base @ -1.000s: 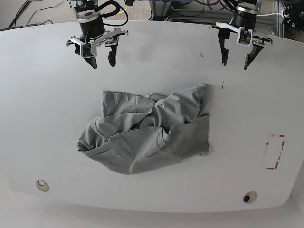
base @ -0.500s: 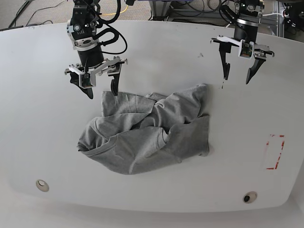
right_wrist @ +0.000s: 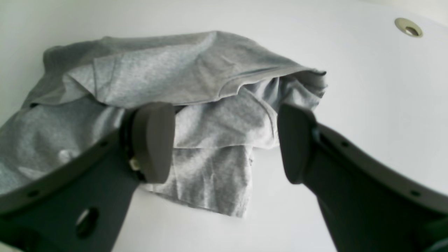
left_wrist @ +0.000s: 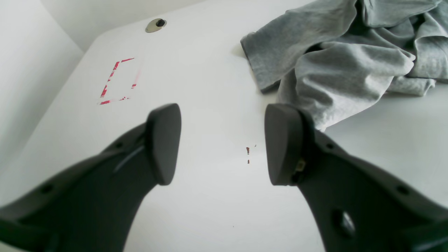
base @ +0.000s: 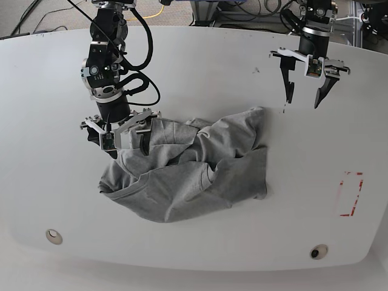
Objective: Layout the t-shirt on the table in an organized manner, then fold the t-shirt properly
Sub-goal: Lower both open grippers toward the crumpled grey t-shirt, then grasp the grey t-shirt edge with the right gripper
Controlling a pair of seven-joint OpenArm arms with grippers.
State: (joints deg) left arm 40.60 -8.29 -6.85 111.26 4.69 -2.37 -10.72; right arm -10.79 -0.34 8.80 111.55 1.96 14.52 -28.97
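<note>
No readable text, labels or numbers on any surface in view

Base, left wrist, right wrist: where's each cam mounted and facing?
Base: high at the table's near edge, looking down; shows both arms.
Left wrist: behind the open left gripper, over bare table beside the t-shirt and red tape rectangle.
Right wrist: behind the open right gripper, straddling the t-shirt's edge.
Shared: t-shirt in all three; tape in base and left wrist.

The left gripper (left_wrist: 223, 143) hangs with jaws apart above the table (left_wrist: 210, 87), the crumpled t-shirt (left_wrist: 346, 59) seemingly just beside one finger.
</note>
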